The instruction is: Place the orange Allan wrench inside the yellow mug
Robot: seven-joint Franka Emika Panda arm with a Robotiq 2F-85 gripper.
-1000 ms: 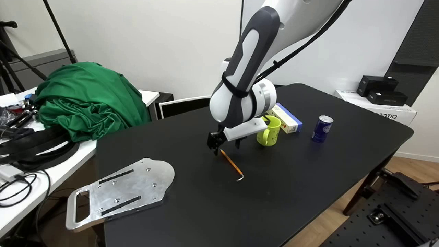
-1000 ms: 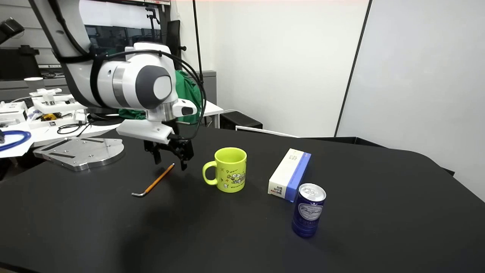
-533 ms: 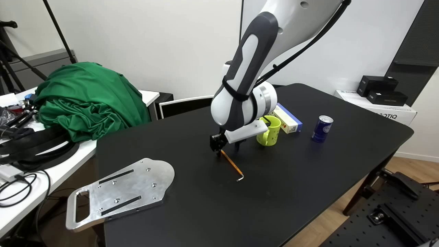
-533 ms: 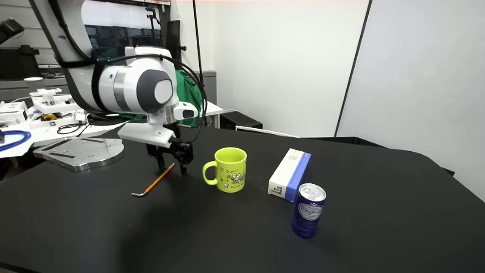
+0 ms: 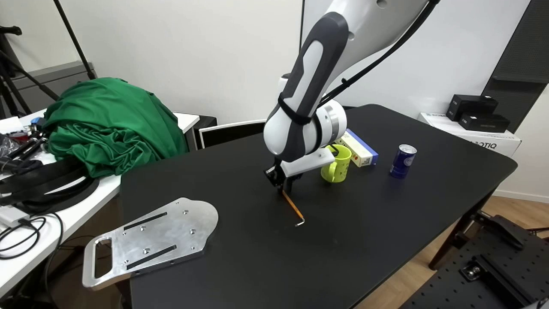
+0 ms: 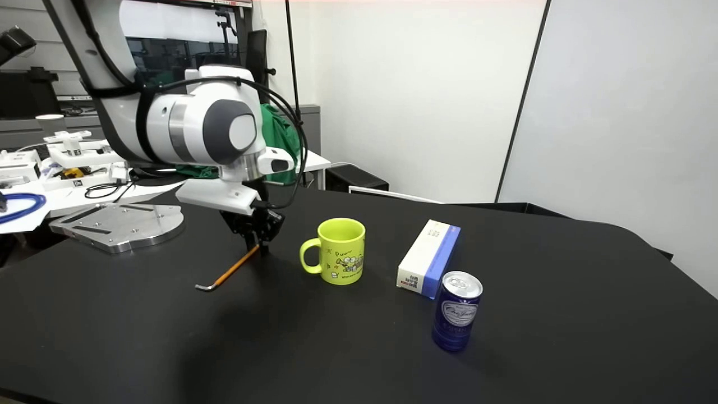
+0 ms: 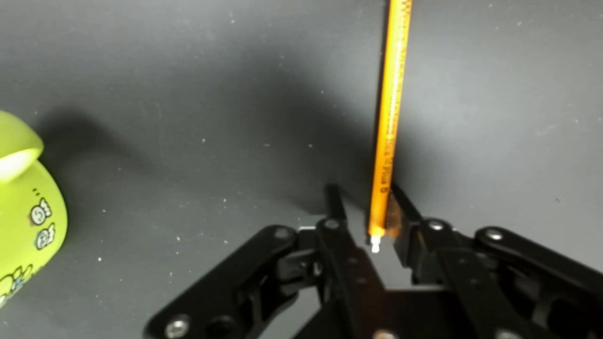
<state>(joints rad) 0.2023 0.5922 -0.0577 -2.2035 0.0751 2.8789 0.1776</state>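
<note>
The orange Allan wrench [image 6: 230, 272] lies on the black table in both exterior views, its bent silver end pointing away from my gripper [image 6: 258, 247]. In the wrist view the straight orange shaft [image 7: 390, 94] runs down between the fingers of my gripper [image 7: 363, 188], and its silver tip shows there. The jaws stand partly open: a gap shows on the shaft's left, while the right finger [image 7: 406, 212] is close against it or touching; I cannot tell which. Upright beside the gripper is the yellow mug [image 6: 343, 252], its handle towards the wrench; the wrist view has part of the mug [image 7: 28, 202] at its left edge.
A white-and-blue box [image 6: 429, 258] lies beyond the mug, with a dark blue can [image 6: 457, 314] upright near it. On the mug's opposite side, a metal plate [image 5: 158, 231] with a handle slot overhangs the table edge.
My gripper has come down to the wrench's straight end, and its fingers have moved from wide apart to close around it. The wrench and mug look unmoved.
</note>
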